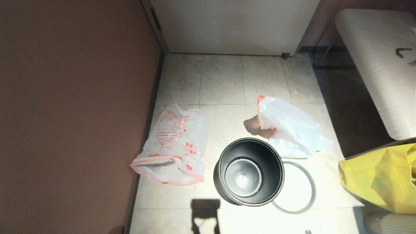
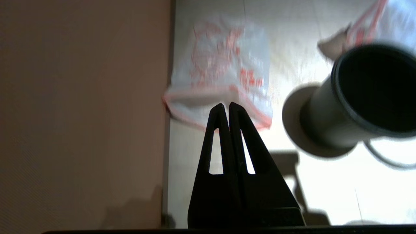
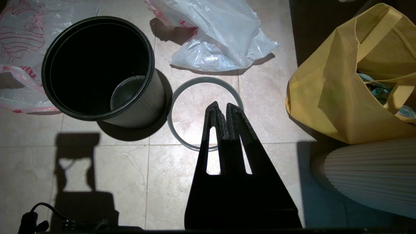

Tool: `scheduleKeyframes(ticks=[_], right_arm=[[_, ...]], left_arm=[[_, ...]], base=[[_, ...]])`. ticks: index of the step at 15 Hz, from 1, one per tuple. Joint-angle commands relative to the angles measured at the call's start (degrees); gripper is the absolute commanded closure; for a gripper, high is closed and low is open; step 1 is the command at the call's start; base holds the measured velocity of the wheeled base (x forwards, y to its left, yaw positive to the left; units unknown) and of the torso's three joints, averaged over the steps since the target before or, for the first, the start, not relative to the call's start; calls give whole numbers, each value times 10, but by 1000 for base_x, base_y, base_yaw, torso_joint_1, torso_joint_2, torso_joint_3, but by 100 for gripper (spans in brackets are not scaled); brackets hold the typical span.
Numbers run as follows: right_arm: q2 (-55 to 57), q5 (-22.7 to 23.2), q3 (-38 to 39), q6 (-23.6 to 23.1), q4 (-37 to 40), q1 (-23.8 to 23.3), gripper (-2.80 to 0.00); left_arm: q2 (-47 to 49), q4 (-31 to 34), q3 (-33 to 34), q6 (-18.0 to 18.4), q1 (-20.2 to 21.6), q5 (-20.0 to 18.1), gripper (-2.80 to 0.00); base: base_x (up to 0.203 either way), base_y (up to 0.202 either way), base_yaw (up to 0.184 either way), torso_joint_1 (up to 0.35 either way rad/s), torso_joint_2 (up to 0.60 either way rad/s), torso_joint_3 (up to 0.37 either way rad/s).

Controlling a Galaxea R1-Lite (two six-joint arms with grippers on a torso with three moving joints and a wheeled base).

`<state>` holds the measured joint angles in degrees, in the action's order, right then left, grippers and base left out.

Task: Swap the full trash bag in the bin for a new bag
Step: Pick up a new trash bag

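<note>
The black bin [image 1: 218, 165] stands upright on the tile floor with nothing inside it. Its grey hoop [image 1: 314, 188] lies flat on the floor against the bin's right side. The new bag [image 1: 175, 143], white with a red drawing, lies flat to the left of the bin by the wall. The full trash bag [image 1: 289, 126], plain white and crumpled, lies behind the bin to its right. My left gripper [image 2: 226, 105] is shut and empty, above the floor near the new bag's [image 2: 224, 65] edge. My right gripper [image 3: 221, 105] is shut and empty over the hoop [image 3: 204, 79], beside the bin [image 3: 139, 110].
A brown wall [image 1: 74, 113] runs along the left. A large yellow bag [image 1: 380, 178] sits at the right with a ribbed white object [image 3: 370, 169] beside it. A pale bench [image 1: 373, 58] stands at the far right and a white door [image 1: 234, 26] at the back.
</note>
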<state>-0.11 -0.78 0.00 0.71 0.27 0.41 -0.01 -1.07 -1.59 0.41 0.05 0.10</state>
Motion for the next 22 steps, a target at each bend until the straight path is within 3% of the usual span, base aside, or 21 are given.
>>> scheduleKeyframes(ticks=[1,3,5,9,11,14,16,19,22], right_arm=[[0,0,1,0,0,0,0],[1,0,1,0,0,0,0],[1,0,1,0,0,0,0],[0,0,1,0,0,0,0],[0,0,1,0,0,0,0],[1,0,1,0,0,0,0],[1,0,1,0,0,0,0],[1,0,1,0,0,0,0],[1,0,1,0,0,0,0]], left_arm=[[27,-3,-69,-7,-1,1,0],[107,-4,-146,-13,-1,-6,0],[195,-4,-203,2,-1,-39,0],[380,-4,-274,108,-4,-75,0],[451,-3,-297,163,-27,-78,0],[547,2,-317,186,-85,-60,0],[611,1,-325,168,-133,-28,0],[744,-14,-351,88,-215,62,0],[886,-70,-375,45,-250,134,0]], base=[[0,0,0,0,0,0],[0,0,0,0,0,0],[0,0,0,0,0,0],[0,0,0,0,0,0],[0,0,0,0,0,0],[0,0,0,0,0,0],[0,0,0,0,0,0],[0,0,0,0,0,0],[0,0,0,0,0,0]])
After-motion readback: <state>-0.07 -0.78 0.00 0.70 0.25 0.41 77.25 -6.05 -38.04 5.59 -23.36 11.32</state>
